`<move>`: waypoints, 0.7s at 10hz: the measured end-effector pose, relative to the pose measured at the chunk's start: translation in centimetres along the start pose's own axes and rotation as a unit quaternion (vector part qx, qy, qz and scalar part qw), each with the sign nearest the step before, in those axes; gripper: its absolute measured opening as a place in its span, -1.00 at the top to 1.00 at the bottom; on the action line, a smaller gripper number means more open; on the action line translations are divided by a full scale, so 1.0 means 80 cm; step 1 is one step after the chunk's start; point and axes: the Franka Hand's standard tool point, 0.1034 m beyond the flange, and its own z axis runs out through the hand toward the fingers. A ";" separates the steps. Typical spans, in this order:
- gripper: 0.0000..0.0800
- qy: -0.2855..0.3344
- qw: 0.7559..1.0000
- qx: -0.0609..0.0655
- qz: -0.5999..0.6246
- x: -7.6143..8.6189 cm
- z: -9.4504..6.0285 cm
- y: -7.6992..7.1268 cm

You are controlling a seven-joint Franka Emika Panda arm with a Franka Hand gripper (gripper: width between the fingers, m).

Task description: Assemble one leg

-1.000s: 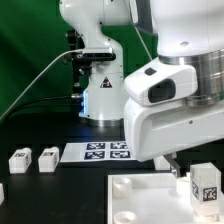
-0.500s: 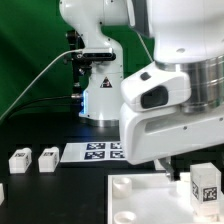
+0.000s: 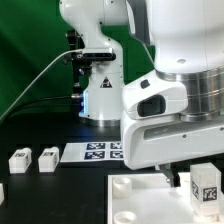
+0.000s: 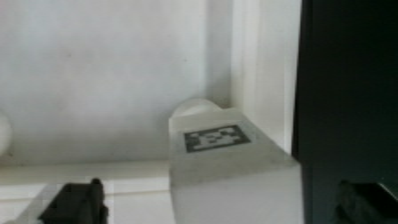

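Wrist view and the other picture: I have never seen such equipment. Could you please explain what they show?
The big white machine is a robot arm. The exterior view comes from a camera off the arm; the wrist view from one on its wrist, looking past the gripper. On the black table lie a white panel, a flat marker board, small tagged legs at the exterior view's left, plus one leg upright on the panel. The wrist view shows a leg close up. The gripper is open, holding nothing.

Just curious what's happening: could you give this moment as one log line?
hand open | leg between its fingers, not gripped | leg by white panel's edge
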 end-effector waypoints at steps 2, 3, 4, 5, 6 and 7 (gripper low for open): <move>-0.17 0.000 1.000 0.000 0.000 0.000 0.000 0.000; 0.28 0.000 1.000 -0.001 0.000 0.000 0.000 0.001; 0.27 0.000 1.000 -0.001 0.009 0.000 0.000 0.001; 0.27 0.000 1.000 -0.001 0.016 0.000 0.000 0.001; 0.27 0.000 1.000 -0.001 0.016 0.000 0.000 0.001; 0.27 0.009 0.998 0.000 0.066 0.001 0.001 0.000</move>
